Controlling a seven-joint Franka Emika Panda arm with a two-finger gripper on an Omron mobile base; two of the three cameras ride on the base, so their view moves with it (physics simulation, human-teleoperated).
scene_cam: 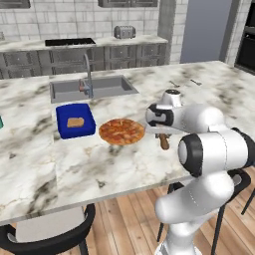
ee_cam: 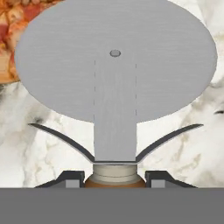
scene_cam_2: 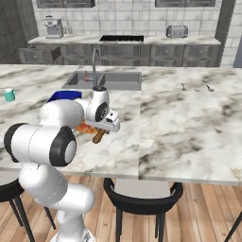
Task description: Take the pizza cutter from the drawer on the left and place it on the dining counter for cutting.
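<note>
1. From the left base view I see the dining counter (scene_cam: 199, 84) spread across the frame, with the pizza (scene_cam: 121, 131) lying on it beside a blue tray (scene_cam: 74, 120) that holds a tan slab. The sink (scene_cam: 92, 88) with its tap is sunk in behind them. My arm's white hand body is in view; only the orange-brown handle end of the pizza cutter (scene_cam: 164, 142) pokes out beneath the wrist, just right of the pizza. I cannot tell here whether it touches the marble.

2. From the right base view the arm's shoulder and elbow hide most of the pizza and much of the blue tray. The cutter's handle (scene_cam_2: 99, 136) slants down under the hand, over the near part of the counter (scene_cam_2: 189, 118). The fingers are behind the hand body. A teal mug (scene_cam_2: 9, 95) stands at the far left, and two small dark items farther right on the marble are too small to name.

3. In the hand view the gripper (ee_cam: 114, 178) is clamped on the cutter's handle, a finger tip (ee_cam: 70, 178) on each side of it. The round steel blade (ee_cam: 115, 57) takes up most of the picture, cut off at the top, with its curved guard below. An edge of pizza (ee_cam: 13, 30) shows at upper left and veined marble (ee_cam: 192, 144) behind.
</note>
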